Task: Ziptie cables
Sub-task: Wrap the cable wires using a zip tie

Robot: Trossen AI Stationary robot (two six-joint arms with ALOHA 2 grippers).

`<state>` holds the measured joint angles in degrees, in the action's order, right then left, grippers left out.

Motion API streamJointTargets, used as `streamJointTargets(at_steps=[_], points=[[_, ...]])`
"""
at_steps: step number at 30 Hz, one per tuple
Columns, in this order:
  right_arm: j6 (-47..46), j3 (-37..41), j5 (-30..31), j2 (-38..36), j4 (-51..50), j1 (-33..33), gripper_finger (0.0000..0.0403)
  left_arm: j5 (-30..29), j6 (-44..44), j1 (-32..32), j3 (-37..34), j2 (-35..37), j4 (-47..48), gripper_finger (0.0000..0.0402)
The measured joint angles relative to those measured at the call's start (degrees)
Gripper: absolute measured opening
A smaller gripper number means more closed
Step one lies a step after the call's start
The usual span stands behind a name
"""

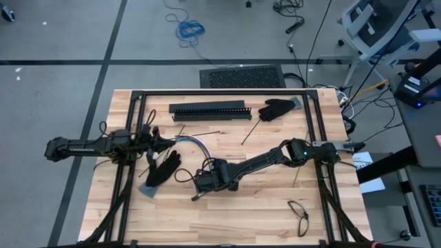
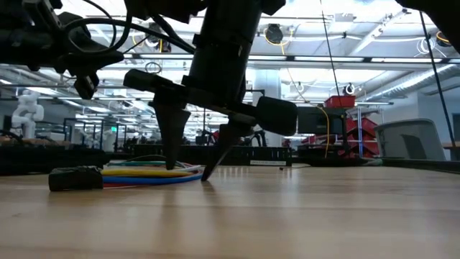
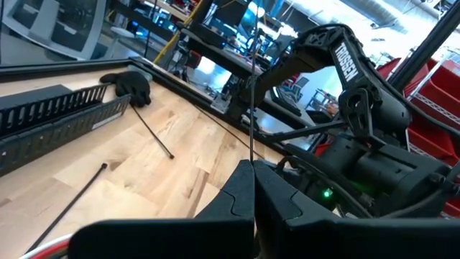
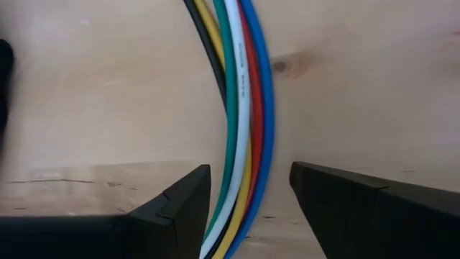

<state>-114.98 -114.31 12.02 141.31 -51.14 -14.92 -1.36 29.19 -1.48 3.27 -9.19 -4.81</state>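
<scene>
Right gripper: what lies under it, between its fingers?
Under the right gripper, the cables run between its open fingers: black, yellow, green, white, red and blue, side by side on the bare wooden table. Where the bundle runs on beneath the gripper is hidden.

The bundle of thin coloured wires, black, yellow, green, white, red and blue (image 4: 237, 108), runs off the right wrist view at twelve and six o'clock; its ends are unseen. In the high view the dark right arm (image 1: 262, 162) covers part of it.
</scene>
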Motion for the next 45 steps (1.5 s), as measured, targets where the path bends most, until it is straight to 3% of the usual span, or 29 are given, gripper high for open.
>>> streamJointTargets(at_steps=[17, 23, 32, 40, 45], points=[[3.8, -0.3, -6.5, 1.5, -0.2, 2.4, 0.0188, 0.8, -0.1, 0.0, 0.0, 0.0, 1.2, 0.0], [4.6, -0.3, -9.9, 1.6, -0.1, 2.2, 0.0118, 0.9, -1.4, 0.0, 0.0, 0.0, 1.2, 0.0], [4.7, -0.2, -8.6, 1.7, 0.9, 0.5, 0.0015, 1.0, -1.5, 0.0, 0.0, 0.0, 0.9, 0.0], [4.6, -0.3, -4.9, 1.7, 0.2, -1.0, 0.0002, 1.2, -1.4, 0.0, 0.0, 0.2, -2.4, 0.0], [4.8, 0.2, -1.8, -1.2, -6.0, -1.6, 0.0001, 0.2, -1.4, 0.0, 0.0, 0.2, -6.2, 0.0]])
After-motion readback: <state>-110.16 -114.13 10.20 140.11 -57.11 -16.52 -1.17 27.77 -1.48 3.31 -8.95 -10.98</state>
